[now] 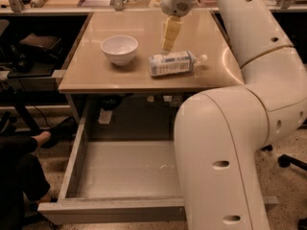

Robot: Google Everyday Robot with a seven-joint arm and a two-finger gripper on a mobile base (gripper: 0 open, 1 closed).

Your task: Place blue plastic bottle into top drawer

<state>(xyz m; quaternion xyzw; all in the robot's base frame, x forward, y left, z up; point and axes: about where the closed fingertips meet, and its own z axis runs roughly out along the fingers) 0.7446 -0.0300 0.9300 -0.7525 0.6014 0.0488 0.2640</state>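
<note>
One hand (168, 46) pointing down, close by blue plastic bottle (171, 63) | grip: open

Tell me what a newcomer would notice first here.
The bulky white robot arm fills the right foreground, its gripper hanging close above the clear plastic bottle with a pale blue label, which lies on its side on the tan tabletop beside a small white bowl. Below, the wide grey metal drawer stands pulled open.
</note>
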